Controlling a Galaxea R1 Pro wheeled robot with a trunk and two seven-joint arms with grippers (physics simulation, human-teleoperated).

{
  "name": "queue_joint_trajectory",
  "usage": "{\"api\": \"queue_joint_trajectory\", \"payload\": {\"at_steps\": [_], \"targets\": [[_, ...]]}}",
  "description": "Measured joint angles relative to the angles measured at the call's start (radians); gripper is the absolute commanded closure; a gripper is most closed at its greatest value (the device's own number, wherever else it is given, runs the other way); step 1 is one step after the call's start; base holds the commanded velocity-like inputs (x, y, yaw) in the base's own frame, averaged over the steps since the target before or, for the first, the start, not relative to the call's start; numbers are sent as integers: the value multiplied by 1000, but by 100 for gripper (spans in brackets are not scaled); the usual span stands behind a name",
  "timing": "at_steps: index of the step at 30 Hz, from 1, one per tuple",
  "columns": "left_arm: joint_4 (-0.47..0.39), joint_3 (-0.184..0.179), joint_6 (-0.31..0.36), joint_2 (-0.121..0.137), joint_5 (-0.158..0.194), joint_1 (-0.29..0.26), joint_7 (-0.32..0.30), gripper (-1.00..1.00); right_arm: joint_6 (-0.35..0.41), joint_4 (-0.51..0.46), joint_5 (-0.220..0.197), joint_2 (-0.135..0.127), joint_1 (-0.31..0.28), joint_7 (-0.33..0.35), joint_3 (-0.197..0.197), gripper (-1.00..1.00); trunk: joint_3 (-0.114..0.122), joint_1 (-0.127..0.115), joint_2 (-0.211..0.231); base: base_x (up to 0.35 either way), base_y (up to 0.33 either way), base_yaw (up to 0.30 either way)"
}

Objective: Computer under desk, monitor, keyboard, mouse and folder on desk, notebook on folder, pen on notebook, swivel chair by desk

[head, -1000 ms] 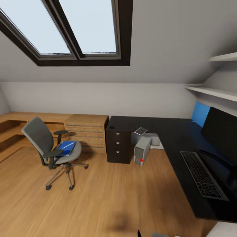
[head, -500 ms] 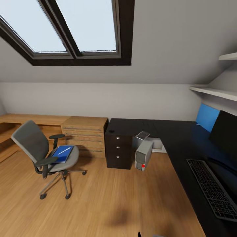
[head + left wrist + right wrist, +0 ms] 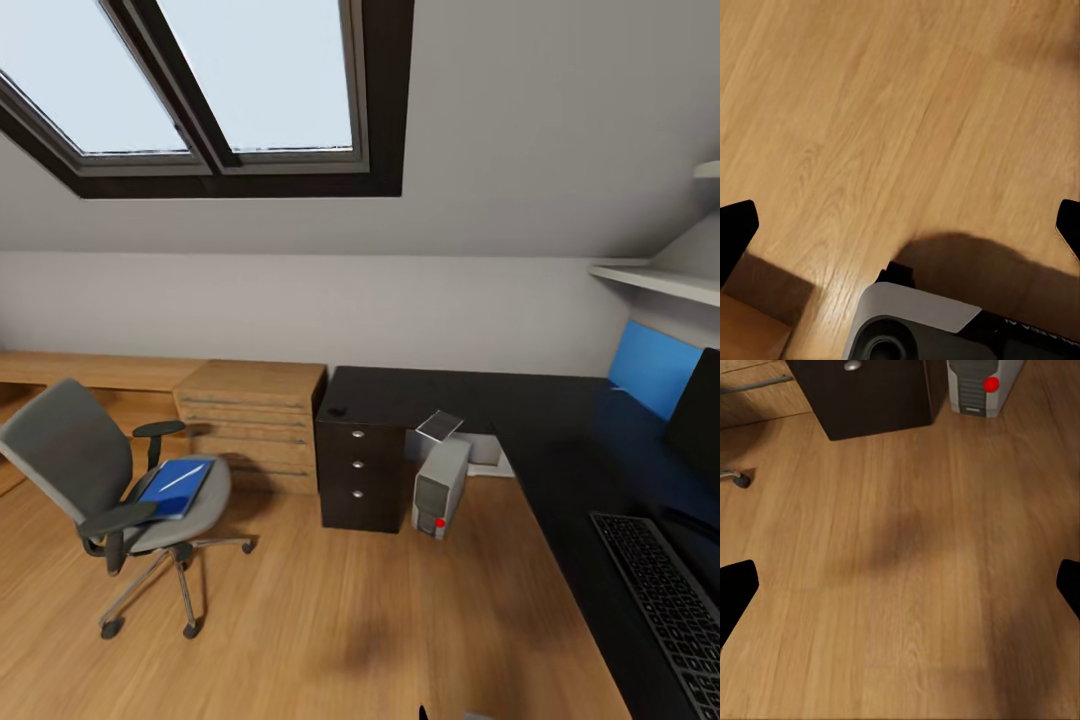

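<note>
The grey swivel chair (image 3: pixel 75 460) stands on the floor at the left, apart from the desk. The blue folder (image 3: pixel 172 490) lies on its seat with the white pen (image 3: pixel 186 475) on top. The black L-shaped desk (image 3: pixel 560 440) runs along the right; the keyboard (image 3: pixel 670 610) and the monitor (image 3: pixel 700 420) sit on it at the right edge. The small black mouse (image 3: pixel 338 410) rests on the desk's far corner. The computer (image 3: pixel 440 488) (image 3: pixel 982 382) stands on the floor beside the desk's drawers (image 3: pixel 360 475) (image 3: pixel 870 394). My left gripper (image 3: pixel 900 229) and right gripper (image 3: pixel 900 585) are open over bare floor.
A small flat grey-white item (image 3: pixel 440 425) lies on the desk edge above the computer. A light wooden drawer unit (image 3: pixel 250 420) and a low wooden bench stand against the back wall. White shelves (image 3: pixel 655 280) hang at the upper right. A chair caster (image 3: pixel 739 478) is near.
The whole head view has shifted: the chair slid toward the left edge and the monitor and keyboard toward the right edge, so the camera moved. No thing itself moved.
</note>
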Motion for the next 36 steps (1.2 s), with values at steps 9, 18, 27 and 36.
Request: {"api": "queue_joint_trajectory", "payload": {"at_steps": [9,18,27,36], "targets": [[-115,2,8,17,-1,-1,1,-100,-2,-24,1,0,0,1,2,-100,0,0,0,322,0,0],[-510,52,258,94,5,-2,7,-100,122,-358,0,-6,-15,-90,-5,-100,0,0,0,323,0,0],[-973,338,686,104,4,-2,5,-100,806,-596,19,-3,-267,-404,-5,-100,0,0,0,325,0,0],[-1005,405,725,109,1,-2,6,-100,925,-605,-23,2,-306,-422,-5,-100,0,0,0,325,0,0]]}}
